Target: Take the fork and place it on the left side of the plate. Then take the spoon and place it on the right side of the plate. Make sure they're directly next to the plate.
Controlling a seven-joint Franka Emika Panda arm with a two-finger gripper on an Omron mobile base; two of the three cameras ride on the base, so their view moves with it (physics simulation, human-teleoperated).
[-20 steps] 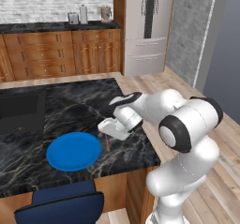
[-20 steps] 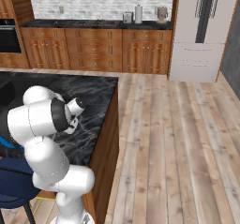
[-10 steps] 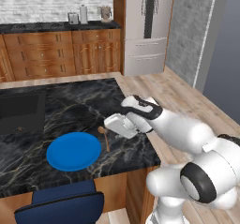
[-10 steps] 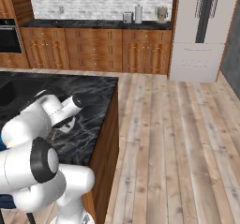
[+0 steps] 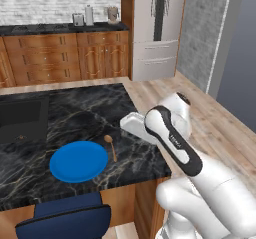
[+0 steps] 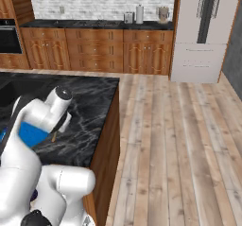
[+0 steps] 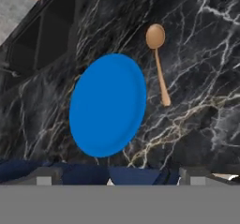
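In the hand view, the two dark fingertips (image 7: 44, 178) are seen at the bottom edge, set far apart at the left and right, and nothing is held between them. The gripper (image 7: 119, 181) is therefore presented with its fingers wide.

Above the left fingertip and slightly inward, the plate (image 7: 108, 104) is shown lying flat on the black marble counter (image 7: 206, 54). It is located ahead of the gap between the fingers, nearer to the left finger than to the right one. No contact with either finger is observed.

Further right, the spoon (image 7: 157, 61) is shown just beside the plate's right edge, apart from it by a narrow strip of counter. It is a brown wooden spoon with its bowl directed away from the fingers and its handle end directed toward them. It is located above the space just inside the right fingertip.

Below the plate, along the line of the fingertips, the dark blue back of a stool (image 7: 93, 171) is seen.

In the left base view, the plate (image 5: 78, 161) and spoon (image 5: 110, 147) are shown near the counter's front edge, with the white hand raised to their right.

The fork cannot be identified in any view.
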